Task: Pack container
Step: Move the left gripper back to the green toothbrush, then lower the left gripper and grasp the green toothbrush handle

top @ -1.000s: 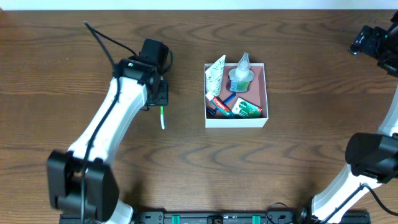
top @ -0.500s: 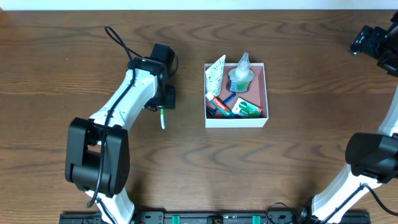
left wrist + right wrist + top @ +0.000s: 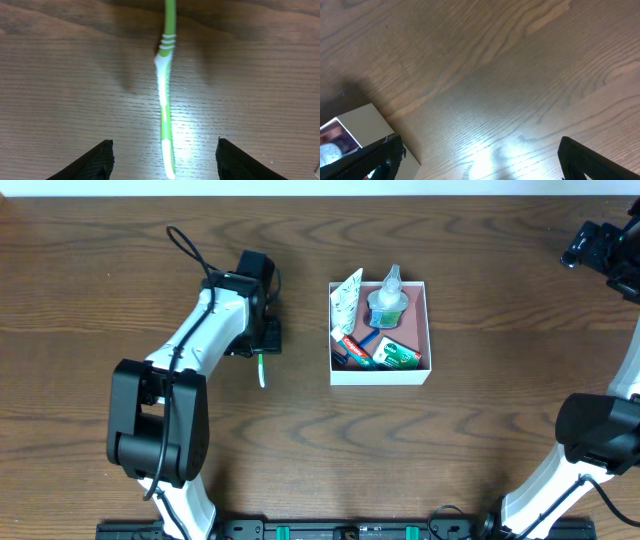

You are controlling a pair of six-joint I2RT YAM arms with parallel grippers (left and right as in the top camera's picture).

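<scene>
Container (image 3: pixel 380 377), a shallow white box with a pink floor, sits just right of the middle of the counter (image 3: pixel 480 450), a little nearer the far edge than the near one. It already holds a clear bottle (image 3: pixel 386 300), a patterned sachet (image 3: pixel 347 300) and a small green box (image 3: pixel 397 354). One item lies outside it: a green-and-white toothbrush (image 3: pixel 165 115), flat on the bare wood to the container's left and apart from its wall. The left fingers (image 3: pixel 97 162) hang directly over the toothbrush, partly open. The handle runs lengthwise down the gap between them and neither finger touches it. The right fingers (image 3: pixel 385 155) are parked over the far right corner of the counter, wide open and empty, with one corner of the container showing at the edge of their camera's view.

The step in hand appears to be picking up the toothbrush, likely the last thing to pack. To do it well, the left fingers should probably drop straight down with the handle centred between them until they almost meet the wood. The handle is thin and lies flat, so closing too high would miss it. A grip near the ringed waist of the handle should keep the toothbrush from tipping on the way across. The free pink floor by the container's right wall looks the clearest place to lay it, steering wide of the bottle.
</scene>
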